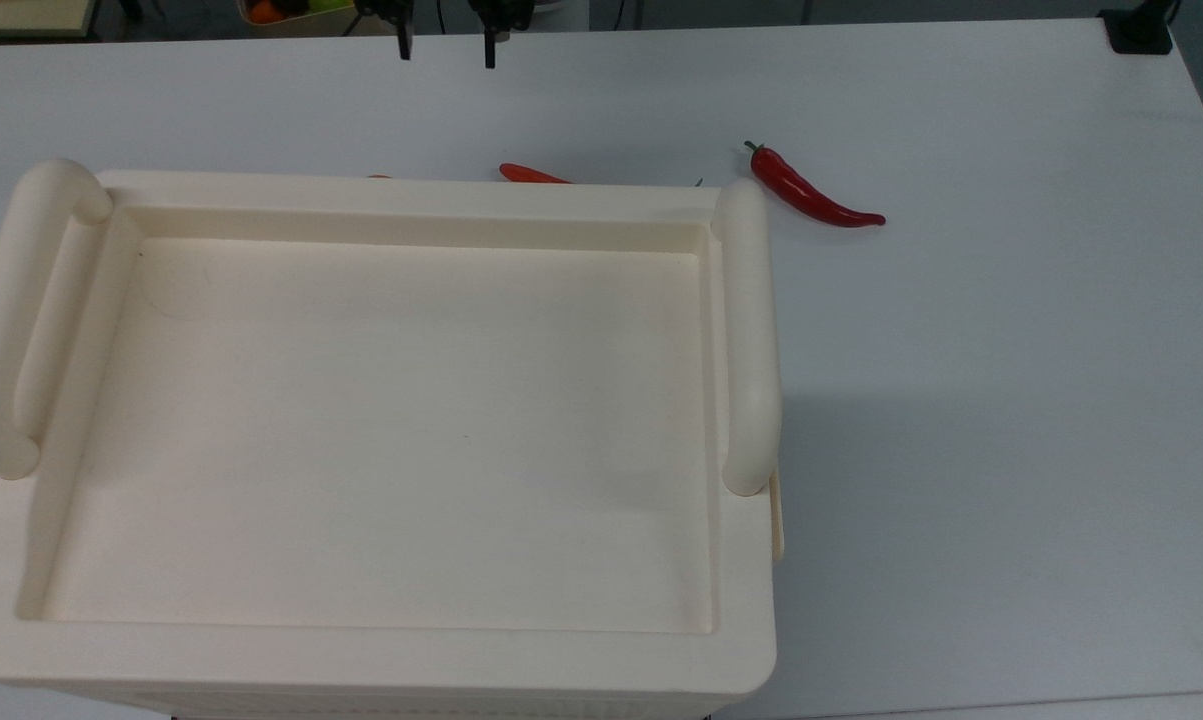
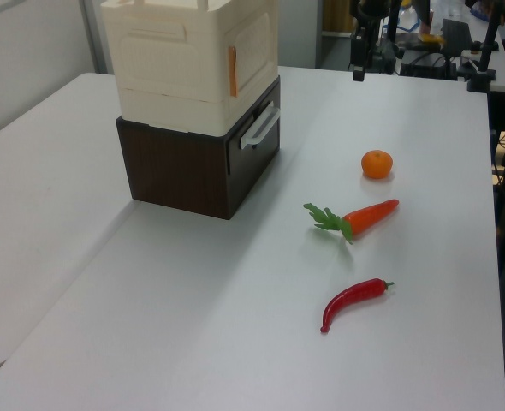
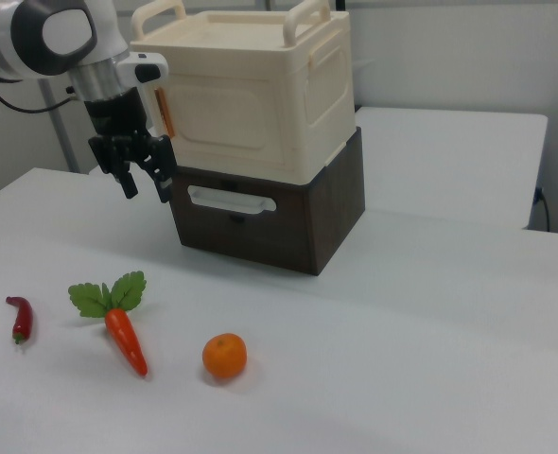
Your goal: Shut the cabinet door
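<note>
Partly, carrot [image 1: 533, 175] hidden behind cabinet [image 1: 381, 420]

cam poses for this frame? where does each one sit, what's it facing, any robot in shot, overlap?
Top view: overhead, looking down on the cabinet; pincer at top edge.
Left view: raised, off a table corner, facing the cabinet's side; pincer far back.
Right view: raised, facing the cabinet door; arm at left.
Shared: chili, carrot.

Bright, even overhead light; the cabinet [image 1: 381, 420] throws a soft grey shadow onto the table [image 1: 1011, 350] at the top view's right.
</note>
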Robot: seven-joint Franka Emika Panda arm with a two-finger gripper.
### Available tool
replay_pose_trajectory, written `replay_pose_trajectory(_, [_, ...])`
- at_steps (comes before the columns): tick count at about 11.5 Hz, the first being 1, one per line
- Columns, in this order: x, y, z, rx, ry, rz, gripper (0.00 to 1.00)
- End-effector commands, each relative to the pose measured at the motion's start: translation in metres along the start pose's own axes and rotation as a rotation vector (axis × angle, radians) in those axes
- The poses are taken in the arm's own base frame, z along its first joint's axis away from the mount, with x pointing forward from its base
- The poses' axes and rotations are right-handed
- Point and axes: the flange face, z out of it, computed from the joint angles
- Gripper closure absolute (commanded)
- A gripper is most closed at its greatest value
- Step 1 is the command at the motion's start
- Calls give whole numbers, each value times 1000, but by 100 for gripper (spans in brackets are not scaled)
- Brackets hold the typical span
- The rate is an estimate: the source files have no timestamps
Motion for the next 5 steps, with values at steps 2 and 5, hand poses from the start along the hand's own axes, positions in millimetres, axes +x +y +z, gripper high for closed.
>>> replay_pose_trajectory(2, [-14,7,4,-46,-45,-25,0])
replay_pose_trajectory(5, [-13,9,2,-45,-41,-12,0])
